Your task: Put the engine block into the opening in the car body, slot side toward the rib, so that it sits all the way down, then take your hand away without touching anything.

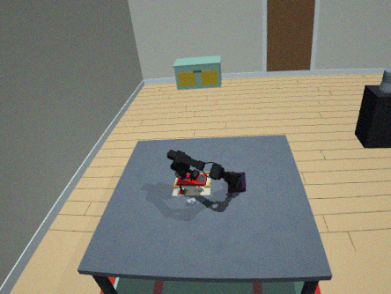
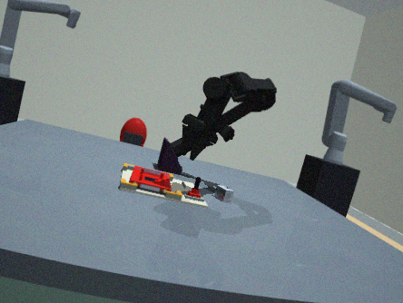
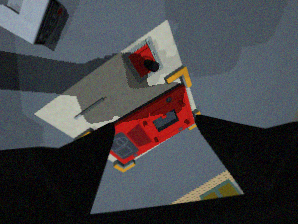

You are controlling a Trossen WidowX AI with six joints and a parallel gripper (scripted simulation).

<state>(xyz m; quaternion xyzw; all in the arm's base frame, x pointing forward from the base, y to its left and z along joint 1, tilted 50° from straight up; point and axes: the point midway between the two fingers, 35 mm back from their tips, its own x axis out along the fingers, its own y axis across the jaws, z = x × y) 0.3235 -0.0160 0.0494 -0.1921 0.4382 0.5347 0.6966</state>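
Observation:
The red car body point(image 1: 192, 180) point(image 2: 142, 177) point(image 3: 137, 133) lies in a pale fixture with yellow corners. A dark rectangular recess point(image 3: 166, 120) shows in its top; I cannot tell whether it is empty or filled. A pale grey block point(image 1: 191, 202) point(image 2: 223, 193) point(image 3: 22, 22) with a dark, marked side lies on the table beside the fixture, apart from it; it looks like the engine block. My gripper point(image 3: 155, 122) is open with nothing between its fingers. It hangs above the car body, pointing down. The fingers hide parts of the car and fixture in the wrist view.
The fixture's pale plate point(image 3: 55, 111) carries a red piece point(image 2: 193, 194) point(image 3: 141, 54) with an upright black peg, beside the car. The arm's dark purple base point(image 1: 242, 181) point(image 2: 167, 160) stands near the fixture. A red rounded object point(image 2: 133, 129) shows behind the table.

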